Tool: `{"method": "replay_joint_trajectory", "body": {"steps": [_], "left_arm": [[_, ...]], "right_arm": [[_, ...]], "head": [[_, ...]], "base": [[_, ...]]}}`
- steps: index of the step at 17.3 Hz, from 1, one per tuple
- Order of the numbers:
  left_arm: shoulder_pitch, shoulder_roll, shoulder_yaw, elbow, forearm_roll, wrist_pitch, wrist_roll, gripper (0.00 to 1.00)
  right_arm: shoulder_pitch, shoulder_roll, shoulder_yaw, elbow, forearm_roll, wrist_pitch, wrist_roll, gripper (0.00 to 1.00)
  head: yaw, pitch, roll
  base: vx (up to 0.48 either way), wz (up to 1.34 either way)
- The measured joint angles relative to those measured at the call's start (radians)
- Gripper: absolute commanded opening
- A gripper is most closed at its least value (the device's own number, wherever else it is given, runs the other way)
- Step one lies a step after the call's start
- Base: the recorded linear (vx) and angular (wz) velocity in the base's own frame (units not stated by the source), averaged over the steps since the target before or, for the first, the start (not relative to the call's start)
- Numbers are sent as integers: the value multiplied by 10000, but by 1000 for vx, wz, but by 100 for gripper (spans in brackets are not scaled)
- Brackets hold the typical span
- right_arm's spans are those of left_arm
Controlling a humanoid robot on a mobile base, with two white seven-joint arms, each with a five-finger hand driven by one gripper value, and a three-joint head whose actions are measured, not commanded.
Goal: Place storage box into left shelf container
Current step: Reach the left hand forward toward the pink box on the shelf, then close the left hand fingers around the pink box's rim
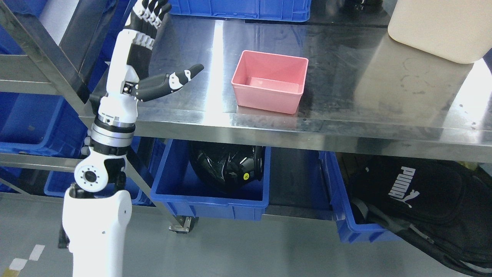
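Note:
A pink storage box [271, 81], open-topped and empty, stands upright on the steel shelf top [346, 96] near its front edge. My left hand [153, 50] is raised at the shelf's left end, well left of the box and not touching it. Its fingers [152, 15] point upward and the thumb [180, 79] sticks out toward the box; the hand is open and holds nothing. Below the shelf top, a blue container [209, 192] on the left holds a black helmet [226, 163]. My right arm does not show.
A second blue container [348, 215] at lower right holds a black bag [415, 200]. A beige bin [438, 27] stands at the back right, another blue bin [238, 9] at the back. More blue bins [34, 123] fill a rack on the left.

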Motion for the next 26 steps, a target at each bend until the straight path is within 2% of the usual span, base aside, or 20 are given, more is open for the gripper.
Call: {"method": "replay_joint_trajectory", "body": {"steps": [6, 8, 11, 14, 18, 21, 23, 26], "left_arm": [[-1469, 931, -1043, 678, -1715, 485, -3650, 99], [-1871, 1063, -1408, 961, -2380, 1072, -4443, 99], [-2437, 1105, -1946, 1371, -3047, 2209, -5037, 99], [-3032, 935, -2356, 1856, -3430, 2703, -5418, 96], [-3979, 395, -2840, 2815, -3759, 2852, -5712, 94], [-4406, 126, -3112, 3450, -4159, 2902, -5864, 86], [-4605, -27, -3267, 3902, -4473, 2923, -6072, 85], [-4810, -201, -3421, 4496, -4862, 2923, -6210, 75]], "right_arm": [[0, 0, 0, 0, 0, 0, 0, 100], [0, 0, 0, 0, 0, 0, 1, 100], [0, 0, 0, 0, 0, 0, 1, 100], [0, 0, 0, 0, 0, 0, 1, 100], [0, 0, 0, 0, 0, 0, 52, 100], [1, 0, 0, 0, 0, 0, 24, 100], [0, 0, 0, 0, 0, 0, 5, 100], [1, 0, 0, 0, 0, 0, -4, 100]], "head": [[0, -1, 0], [0, -1, 0], [0, -1, 0], [0, -1, 0], [0, 0, 0], [0, -1, 0], [0, -2, 0], [0, -3, 0]], "base": [[0, 0], [0, 0], [0, 0], [0, 0], [0, 0], [0, 0], [0, 0], [0, 0]]}}
